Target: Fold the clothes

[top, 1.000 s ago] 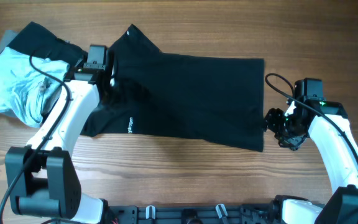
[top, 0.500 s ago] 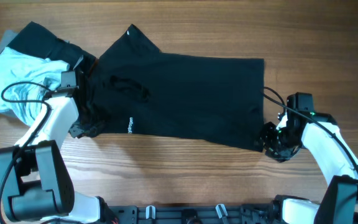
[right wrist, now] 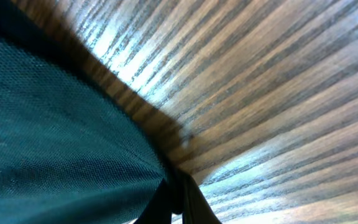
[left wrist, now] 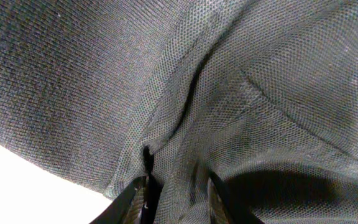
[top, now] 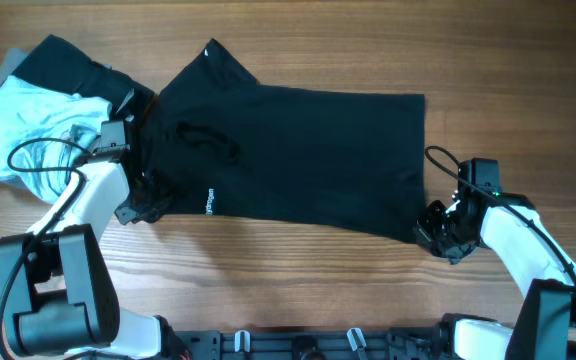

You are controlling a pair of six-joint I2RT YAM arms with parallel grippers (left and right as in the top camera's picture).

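Black soft-fabric garment [top: 308,160] lies spread across the wooden table [top: 298,280] in the overhead view. The left gripper [top: 140,207] sits at its near-left edge and the right gripper [top: 430,228] at its near-right corner, probably to lift that long side for a fold. A crumpled pale blue garment [top: 18,130] lies far left. No container shows.

Left wrist view: the fingers [left wrist: 135,200] stand apart around a bunched ridge of cloth.

Right wrist view: the fingers [right wrist: 166,199] press together on the hem corner.
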